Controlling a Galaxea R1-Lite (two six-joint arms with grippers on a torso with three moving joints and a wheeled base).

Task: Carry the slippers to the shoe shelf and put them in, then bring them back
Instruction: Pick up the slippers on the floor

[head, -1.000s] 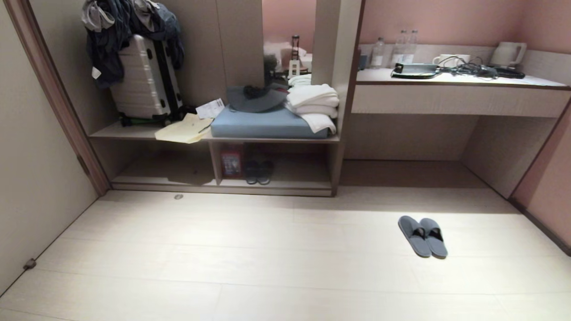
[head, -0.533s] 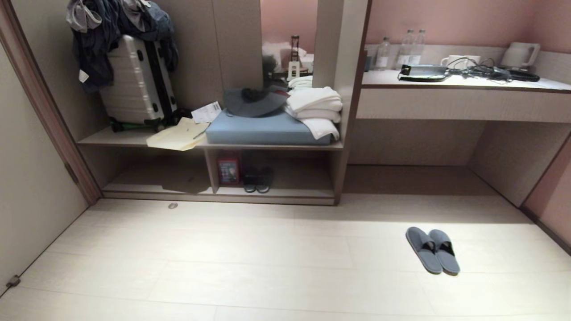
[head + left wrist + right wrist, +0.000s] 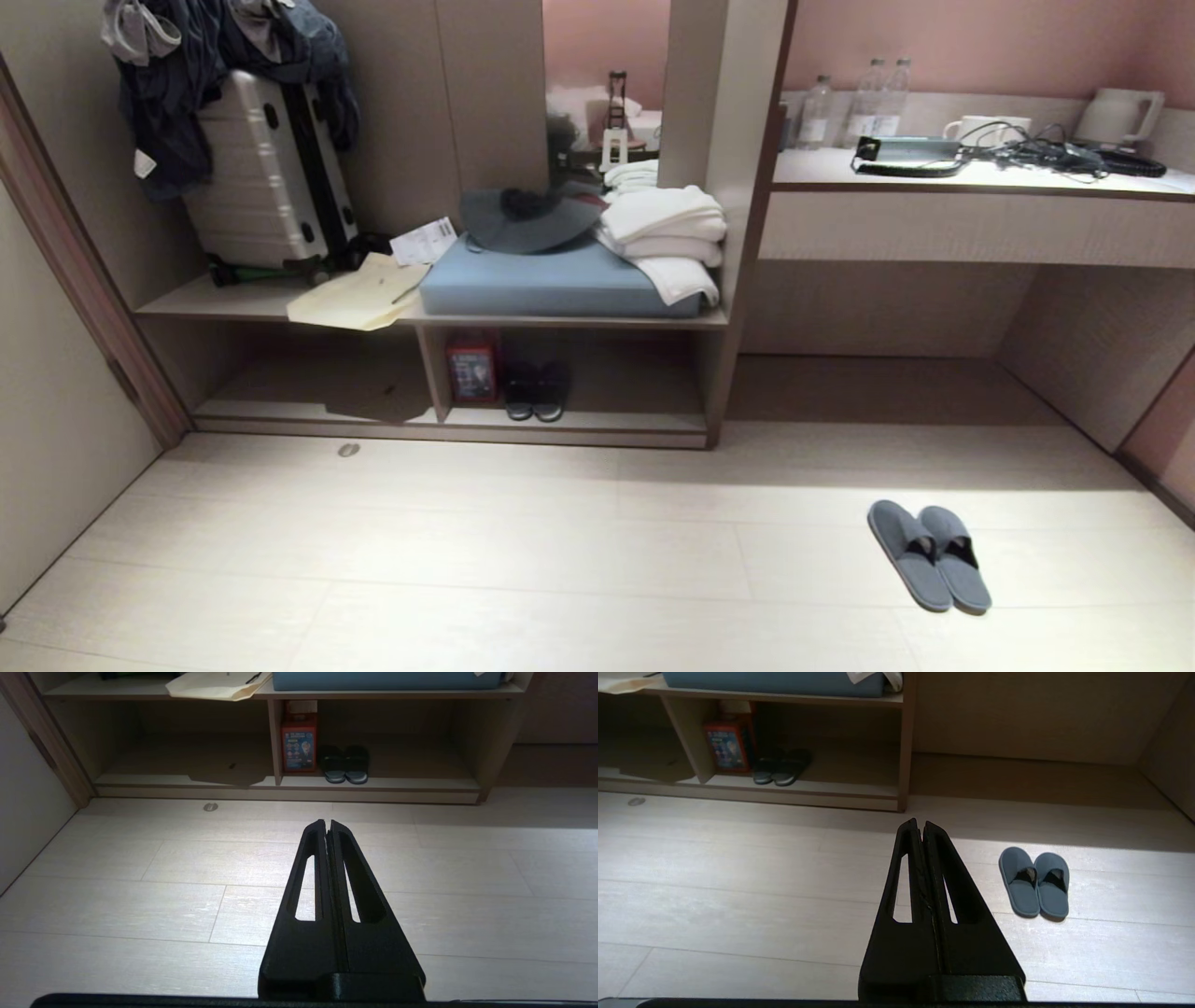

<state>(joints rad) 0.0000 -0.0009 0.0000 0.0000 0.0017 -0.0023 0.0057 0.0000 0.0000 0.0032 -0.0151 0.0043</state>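
The grey-blue slippers (image 3: 929, 555) lie side by side on the pale floor at the right, toes toward the wall unit; the right wrist view shows the slippers (image 3: 1035, 882) beside and beyond my right gripper (image 3: 920, 822), which is shut and empty. My left gripper (image 3: 326, 822) is shut too, held above bare floor and pointing toward the shoe shelf (image 3: 373, 783). The shoe shelf (image 3: 607, 417) is the low cubby under the bench. Neither arm shows in the head view.
A darker pair of slippers (image 3: 535, 390) and a red box (image 3: 471, 366) sit in the cubby by its divider. A suitcase (image 3: 271, 182), a blue cushion (image 3: 551, 280) and white towels (image 3: 667, 229) sit on the bench above. The desk counter (image 3: 980, 177) with bottles and kettle is at the right.
The whole view has shifted: the shelf unit and the slippers appear larger, lower and further right, so the camera has moved closer. The slippers themselves have not moved on the floor.
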